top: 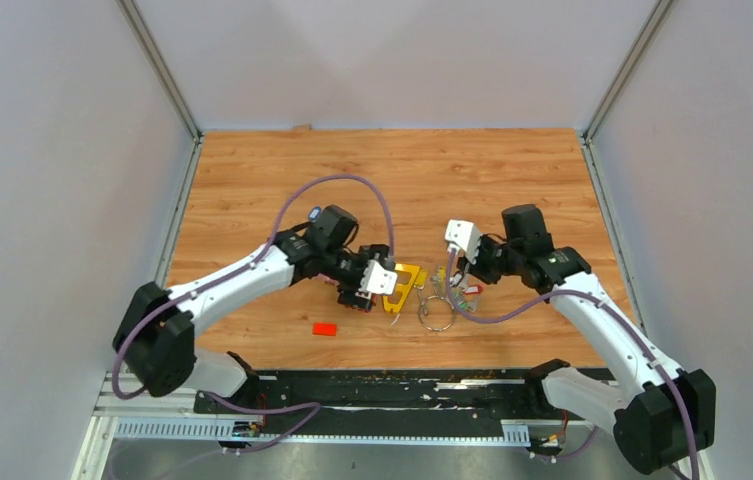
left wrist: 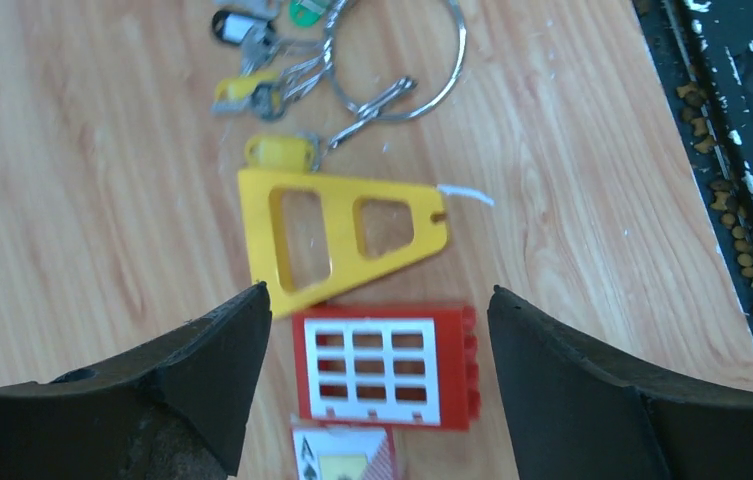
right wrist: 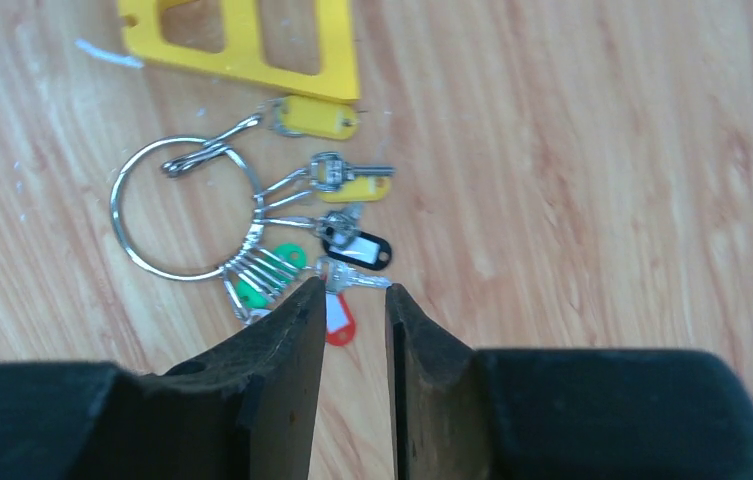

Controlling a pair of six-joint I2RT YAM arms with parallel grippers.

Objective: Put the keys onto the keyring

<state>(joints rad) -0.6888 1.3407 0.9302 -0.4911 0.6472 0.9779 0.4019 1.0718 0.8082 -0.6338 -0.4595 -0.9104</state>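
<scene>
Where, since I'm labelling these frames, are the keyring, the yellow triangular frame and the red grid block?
keyring [right wrist: 113,208]: right wrist view, left edge of the wire.
yellow triangular frame [left wrist: 342,235]: left wrist view, bar between its cut-outs.
red grid block [left wrist: 380,367]: left wrist view, middle of its white grid.

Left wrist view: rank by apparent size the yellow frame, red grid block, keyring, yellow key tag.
1. yellow triangular frame and red grid block: alike, unranked; block sits nearer.
2. keyring, top cropped.
3. yellow key tag.
</scene>
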